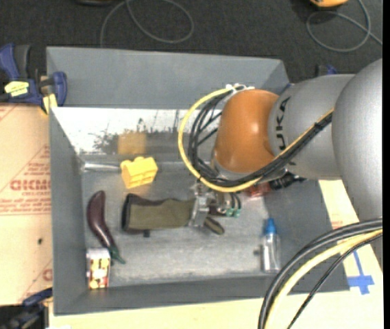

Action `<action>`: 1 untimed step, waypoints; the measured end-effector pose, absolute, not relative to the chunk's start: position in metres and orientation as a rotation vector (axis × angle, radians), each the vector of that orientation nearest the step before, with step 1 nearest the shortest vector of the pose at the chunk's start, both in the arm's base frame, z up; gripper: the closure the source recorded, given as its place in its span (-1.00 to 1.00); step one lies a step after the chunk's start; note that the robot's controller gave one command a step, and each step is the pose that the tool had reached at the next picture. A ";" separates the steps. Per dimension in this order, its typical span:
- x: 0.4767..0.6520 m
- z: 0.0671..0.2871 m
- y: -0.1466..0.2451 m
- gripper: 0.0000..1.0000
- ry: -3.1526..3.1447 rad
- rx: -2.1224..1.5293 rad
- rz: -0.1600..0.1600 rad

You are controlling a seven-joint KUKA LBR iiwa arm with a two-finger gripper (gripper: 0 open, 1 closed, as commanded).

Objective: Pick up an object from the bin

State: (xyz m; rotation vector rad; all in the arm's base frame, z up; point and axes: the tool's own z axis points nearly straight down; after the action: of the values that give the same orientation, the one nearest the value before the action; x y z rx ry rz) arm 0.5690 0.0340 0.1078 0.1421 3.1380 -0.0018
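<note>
- Closest to my camera is the arm, coming in from the right of the frame. Its orange wrist cover is ringed by black and yellow cables.
- Below that cover, the gripper sits low over the middle of the bin. It is at the right end of an olive-green fabric piece with a dark left edge.
- I cannot tell whether the gripper is open or closed, or whether it has any grip on the fabric.
- The fabric lies flat on the bin floor, centre of frame.
- A yellow toy block lies just above and to the left of the fabric.
- A purple toy aubergine lies left of the fabric, near the bin's left wall.
- A small red-and-yellow box sits in the lower left corner, just below the aubergine.
- A clear bottle with a blue cap lies at lower right, apart from the gripper.
</note>
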 end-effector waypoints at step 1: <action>0.574 0.138 0.034 1.00 3.119 0.150 0.002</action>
State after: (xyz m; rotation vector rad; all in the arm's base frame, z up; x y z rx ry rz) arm 0.5742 0.0341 0.1383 0.1497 3.1189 0.0020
